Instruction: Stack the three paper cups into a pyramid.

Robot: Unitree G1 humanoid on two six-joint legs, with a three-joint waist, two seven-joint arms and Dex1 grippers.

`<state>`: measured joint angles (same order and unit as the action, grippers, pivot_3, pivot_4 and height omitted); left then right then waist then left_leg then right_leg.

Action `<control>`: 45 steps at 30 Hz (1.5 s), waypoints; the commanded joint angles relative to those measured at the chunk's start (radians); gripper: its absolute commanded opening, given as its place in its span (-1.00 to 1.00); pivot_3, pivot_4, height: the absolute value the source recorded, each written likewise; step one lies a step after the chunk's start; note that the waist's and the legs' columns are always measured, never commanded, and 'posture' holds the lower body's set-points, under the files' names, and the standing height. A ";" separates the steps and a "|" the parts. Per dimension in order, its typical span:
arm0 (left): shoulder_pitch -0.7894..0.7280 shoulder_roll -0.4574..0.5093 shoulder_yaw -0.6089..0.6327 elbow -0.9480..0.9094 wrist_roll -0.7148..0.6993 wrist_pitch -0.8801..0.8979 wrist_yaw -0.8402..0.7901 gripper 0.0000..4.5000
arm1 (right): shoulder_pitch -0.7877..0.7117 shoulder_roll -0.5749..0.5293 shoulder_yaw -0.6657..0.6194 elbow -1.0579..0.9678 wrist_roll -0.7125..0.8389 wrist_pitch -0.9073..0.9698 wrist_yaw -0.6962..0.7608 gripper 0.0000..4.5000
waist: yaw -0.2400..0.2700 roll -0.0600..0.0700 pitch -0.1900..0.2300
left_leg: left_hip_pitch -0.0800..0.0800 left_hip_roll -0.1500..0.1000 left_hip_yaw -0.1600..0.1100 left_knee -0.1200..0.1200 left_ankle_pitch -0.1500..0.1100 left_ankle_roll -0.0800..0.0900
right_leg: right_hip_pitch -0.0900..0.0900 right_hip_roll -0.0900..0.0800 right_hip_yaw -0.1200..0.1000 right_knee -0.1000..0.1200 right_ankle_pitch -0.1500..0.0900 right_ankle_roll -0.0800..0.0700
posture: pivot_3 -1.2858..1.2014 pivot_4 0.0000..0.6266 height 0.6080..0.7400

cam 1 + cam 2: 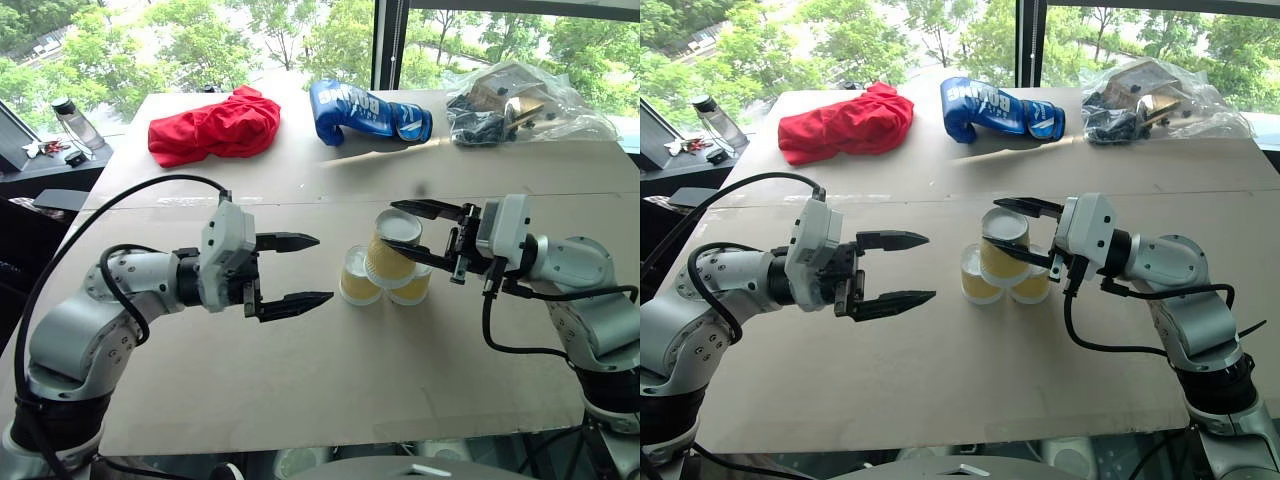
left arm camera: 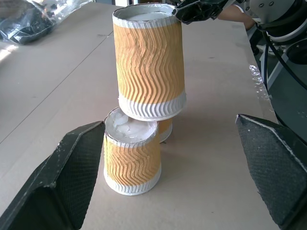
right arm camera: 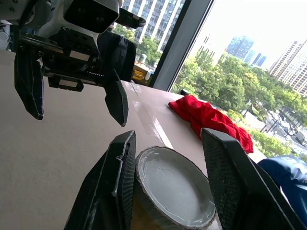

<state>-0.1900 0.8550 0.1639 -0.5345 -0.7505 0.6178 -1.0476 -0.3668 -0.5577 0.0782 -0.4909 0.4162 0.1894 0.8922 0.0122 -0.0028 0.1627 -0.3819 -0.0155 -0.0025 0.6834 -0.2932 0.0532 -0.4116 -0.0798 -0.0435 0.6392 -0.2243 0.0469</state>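
Observation:
Two yellow ribbed paper cups stand upside down, side by side, mid-table: the left cup (image 1: 357,277) and the right cup (image 1: 414,288). The third cup (image 1: 390,256) rests on top of them, white base up and slightly tilted, forming the pyramid. My right gripper (image 1: 390,226) reaches in from the right and is shut on that top cup (image 3: 175,188) near its upper end, one finger on each side. My left gripper (image 1: 325,268) hovers open just left of the stack, pointing at it and touching nothing. In the left wrist view the top cup (image 2: 149,62) sits over the near base cup (image 2: 132,158).
At the table's far edge lie a red cloth (image 1: 215,125), a blue boxing glove (image 1: 365,112) and a clear plastic bag of items (image 1: 520,105). A bottle (image 1: 75,122) stands on a side surface at the far left. The brown tabletop (image 1: 330,390) stretches in front of the cups.

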 commanded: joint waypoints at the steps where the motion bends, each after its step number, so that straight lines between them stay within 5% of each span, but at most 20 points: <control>1: -0.011 0.006 0.008 -0.009 -0.003 -0.021 -0.006 1.00 | 0.012 -0.016 -0.032 -0.029 0.040 0.000 0.015 -0.12 | 0.000 0.000 0.000 | 0.000 0.000 0.000 0.000 0.000 0.000 | 0.000 0.000 0.000 0.000 0.000 0.000 | 0.03 -0.52 0.96; 15: -0.017 0.002 -0.009 0.009 0.005 -0.040 -0.011 1.00 | 0.033 -0.045 -0.054 -0.058 0.117 0.060 0.010 -0.12 | 0.000 0.000 0.000 | 0.000 0.000 0.000 0.000 0.000 0.000 | 0.000 -0.003 0.000 0.000 0.000 0.000 | 0.03 -0.52 0.96; 21: -0.012 0.003 -0.005 0.009 0.003 -0.042 -0.010 1.00 | 0.033 -0.054 -0.053 -0.061 0.126 0.067 0.007 0.98 | 0.000 0.000 0.000 | 0.000 0.000 0.000 0.000 0.000 0.000 | 0.000 -0.003 0.000 0.000 0.000 0.000 | 0.03 -0.52 0.96; 31: 0.002 0.007 0.002 0.000 -0.003 -0.039 -0.009 1.00 | 0.041 -0.059 -0.086 -0.067 0.157 0.073 0.000 0.98 | 0.000 0.000 0.000 | 0.000 0.000 0.000 0.000 0.000 0.000 | 0.000 -0.003 0.000 0.000 0.000 0.000 | 0.03 -0.52 0.96; 35: 0.033 0.016 0.025 -0.012 -0.011 -0.038 -0.012 1.00 | 0.103 -0.111 -0.202 -0.080 0.283 0.147 0.013 0.98 | 0.003 -0.001 0.000 | -0.001 0.000 0.000 0.000 0.000 0.001 | 0.000 -0.003 0.000 -0.001 0.000 0.000 | 0.03 -0.52 0.96; 39: 0.126 0.010 0.085 -0.036 -0.029 -0.047 -0.012 1.00 | 0.267 -0.186 -0.370 -0.039 0.400 0.217 0.073 0.98 | 0.004 -0.001 0.000 | -0.002 0.000 0.000 -0.001 -0.002 0.003 | 0.000 -0.005 -0.001 -0.003 0.000 0.000 | 0.03 -0.52 0.96; 45: 0.331 -0.098 0.095 -0.024 0.107 -0.098 0.158 1.00 | 0.544 -0.172 -0.450 0.198 0.269 0.062 0.207 0.98 | 0.004 0.000 0.000 | 0.000 0.000 0.000 -0.003 -0.004 0.007 | 0.003 -0.006 -0.001 -0.007 0.000 0.000 | 0.03 -0.52 0.96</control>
<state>0.1295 0.7682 0.2492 -0.5394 -0.6890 0.5562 -0.9399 0.1681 -0.7323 -0.3528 -0.3180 0.7290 0.3334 1.0545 0.0158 -0.0030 0.1628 -0.3820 -0.0155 -0.0023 0.6805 -0.2972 0.0599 -0.4086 -0.0861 -0.0440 0.6321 -0.2245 0.0466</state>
